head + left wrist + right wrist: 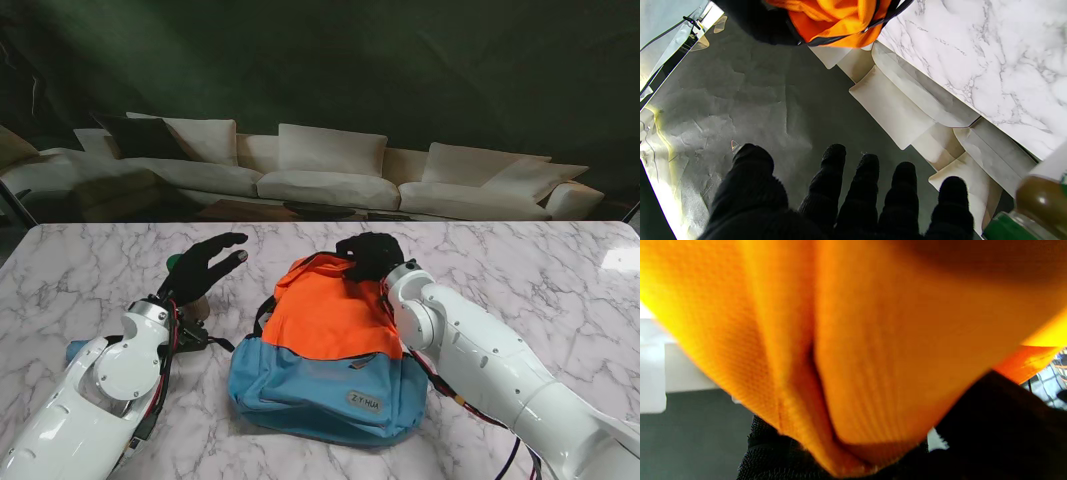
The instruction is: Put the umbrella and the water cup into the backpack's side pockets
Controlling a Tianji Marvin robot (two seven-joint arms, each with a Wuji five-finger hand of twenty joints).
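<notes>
The backpack [325, 350], orange on top and blue at the bottom, lies in the middle of the marble table [560, 270]. My right hand [370, 255], in a black glove, is shut on the orange fabric at the backpack's far end; that fabric [853, 350] fills the right wrist view. My left hand [205, 265] hovers open to the left of the backpack with its fingers [860, 186] spread and nothing in it. Under it lies the water cup [1037, 203], with a brown band and a green part. A blue end [75, 350], possibly the umbrella, peeks out beside my left arm.
A white sofa [330, 170] stands beyond the table's far edge. The backpack's black strap [262, 315] loops out on its left side. The right arm's cable [450, 395] runs along the backpack's right side.
</notes>
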